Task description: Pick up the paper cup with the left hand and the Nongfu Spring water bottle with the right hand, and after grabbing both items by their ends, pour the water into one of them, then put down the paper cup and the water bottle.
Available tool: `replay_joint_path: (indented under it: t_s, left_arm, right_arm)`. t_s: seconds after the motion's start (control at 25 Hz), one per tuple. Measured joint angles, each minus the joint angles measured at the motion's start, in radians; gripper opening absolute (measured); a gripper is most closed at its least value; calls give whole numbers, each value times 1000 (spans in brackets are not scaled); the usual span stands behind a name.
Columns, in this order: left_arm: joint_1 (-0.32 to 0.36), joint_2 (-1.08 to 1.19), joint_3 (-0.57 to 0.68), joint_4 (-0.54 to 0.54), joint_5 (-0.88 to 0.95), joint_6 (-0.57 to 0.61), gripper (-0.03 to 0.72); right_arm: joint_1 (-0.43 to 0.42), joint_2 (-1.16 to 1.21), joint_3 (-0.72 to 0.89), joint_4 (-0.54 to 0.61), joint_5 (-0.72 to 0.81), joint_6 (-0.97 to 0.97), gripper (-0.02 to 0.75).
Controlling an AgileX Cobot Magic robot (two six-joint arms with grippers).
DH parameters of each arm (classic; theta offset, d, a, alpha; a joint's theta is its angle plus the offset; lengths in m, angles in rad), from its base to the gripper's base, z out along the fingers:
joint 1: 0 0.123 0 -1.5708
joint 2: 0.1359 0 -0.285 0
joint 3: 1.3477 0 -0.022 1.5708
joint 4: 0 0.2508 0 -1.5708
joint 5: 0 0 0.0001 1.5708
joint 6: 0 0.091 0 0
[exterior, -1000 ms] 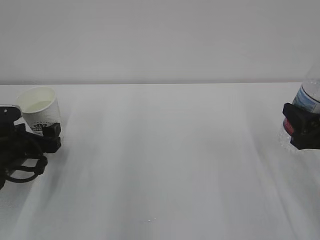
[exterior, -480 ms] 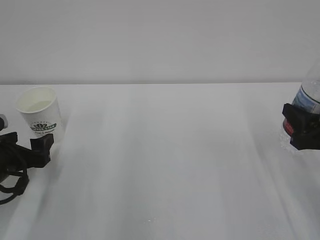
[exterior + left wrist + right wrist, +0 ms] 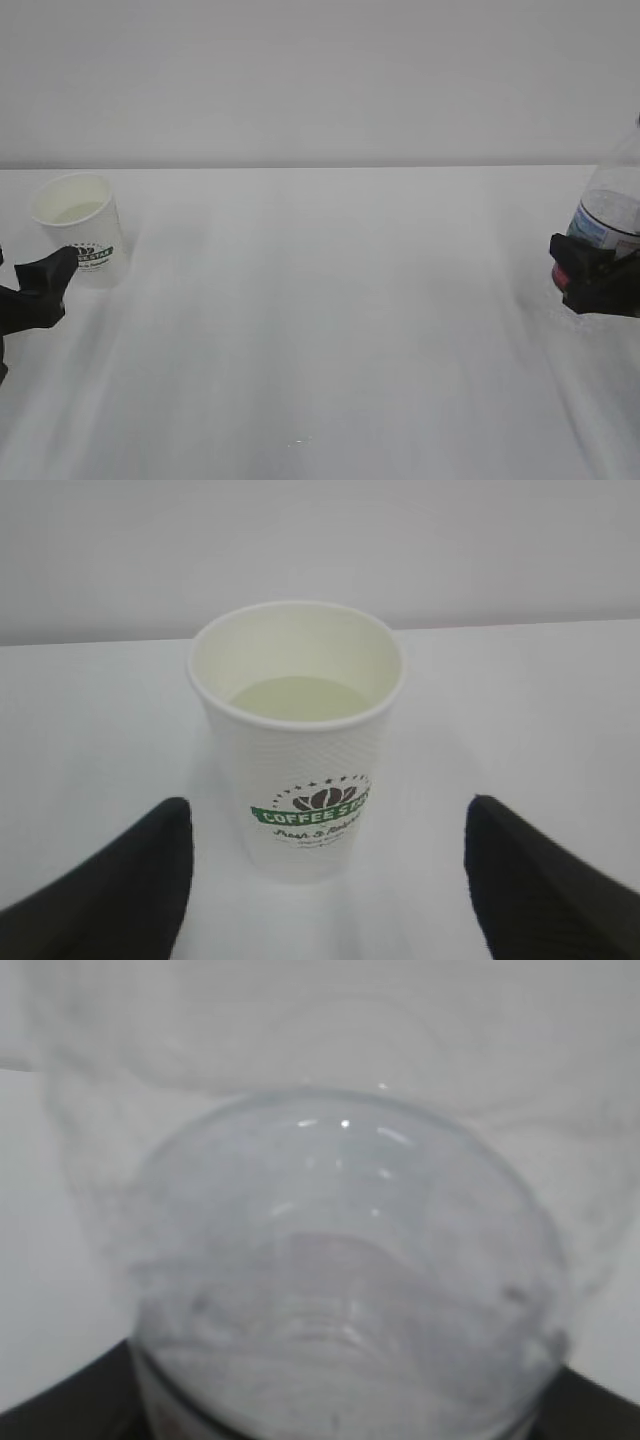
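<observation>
Cup stands filled and free, left gripper open; right gripper grips the bottle, not yet released.

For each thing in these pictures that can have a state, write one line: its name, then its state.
paper cup: upright on the table, liquid inside, free of both end effectors.
left end effector: open, fingers apart on either side of the cup, not touching it.
water bottle: gripped low on its body at the right edge of the table.
right end effector: closed around the bottle.

clear water bottle close up, filling view
</observation>
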Motion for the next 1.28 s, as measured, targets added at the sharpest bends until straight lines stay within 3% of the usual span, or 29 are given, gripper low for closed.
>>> replay_joint_path:
  t_s: [0.32,0.76,1.12,1.28]
  left_arm:
    - [0,-19,38,105,0,0,594]
    - [0,-19,40,115,0,0,589]
    - [0,-19,40,122,0,0,587]
    - [0,-19,40,130,0,0,587]
  right_arm:
    - [0,80,-124,2,-1,0,440]
    - [0,185,-244,2,-1,0,443]
    - [0,216,-267,-5,-1,-13,507]
    - [0,216,-267,-23,-5,-15,583]
